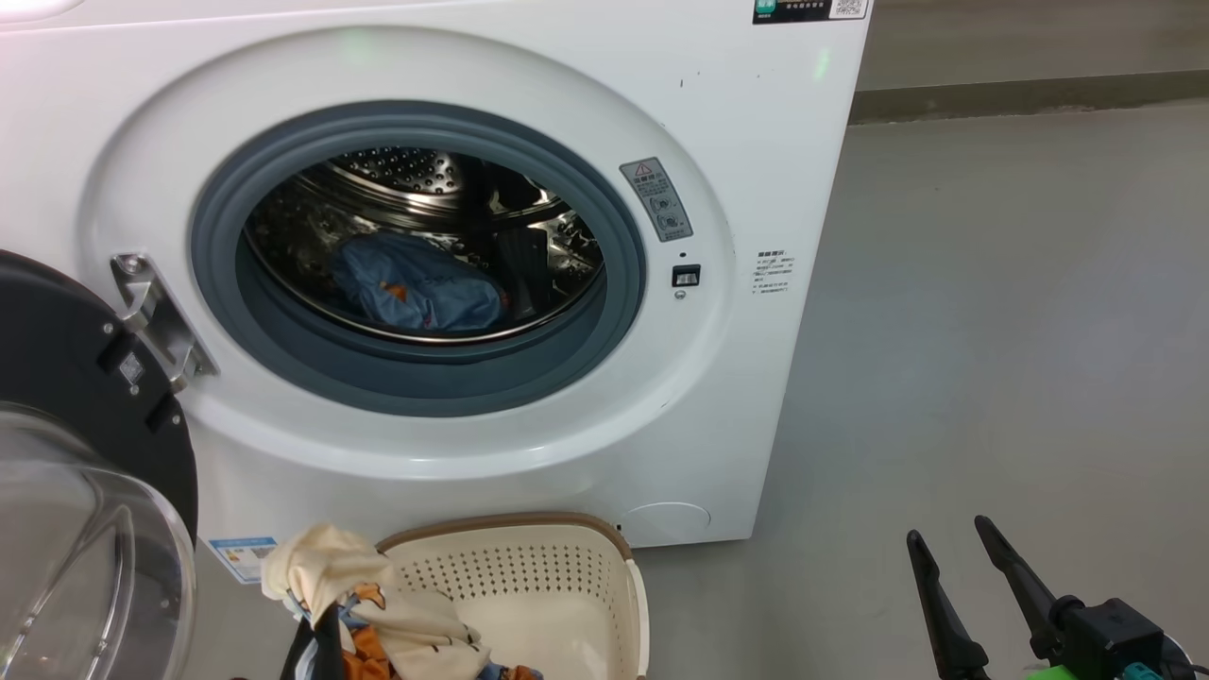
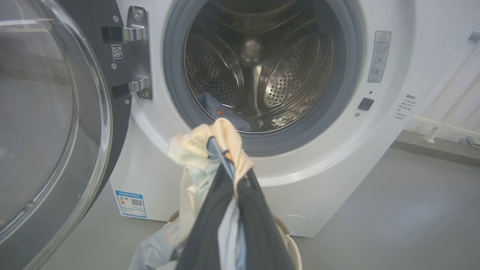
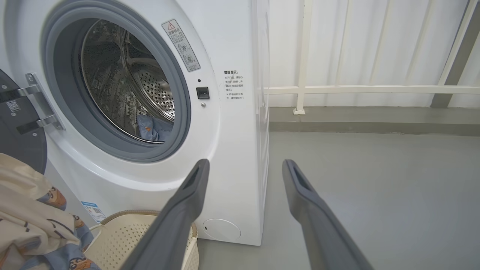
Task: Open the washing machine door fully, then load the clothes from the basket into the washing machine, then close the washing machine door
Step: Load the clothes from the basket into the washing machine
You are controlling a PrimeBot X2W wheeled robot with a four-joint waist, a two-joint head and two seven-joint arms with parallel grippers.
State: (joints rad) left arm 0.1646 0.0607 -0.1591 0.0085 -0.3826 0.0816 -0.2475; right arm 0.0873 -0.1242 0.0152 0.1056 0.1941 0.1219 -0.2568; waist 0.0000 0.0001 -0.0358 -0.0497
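Pinched a bunch of cream and blue clothes [image 2: 195, 150] in the left pincer [image 2: 230, 176], raised over the basket [image 1: 529, 576] in front of the washing machine [image 1: 756, 142]. Held the right pincer [image 1: 948, 534] spread, low at the right above the floor [image 1: 992, 331]. Showed the washing machine door [image 1: 57, 340] swung wide on the left, one blue garment [image 1: 416, 283] lying in the drum [image 1: 425, 175].

The drum [image 2: 285, 75] is shiny perforated steel, the gasket [image 1: 416, 378] matt rubber, the basket [image 1: 529, 576] plastic.
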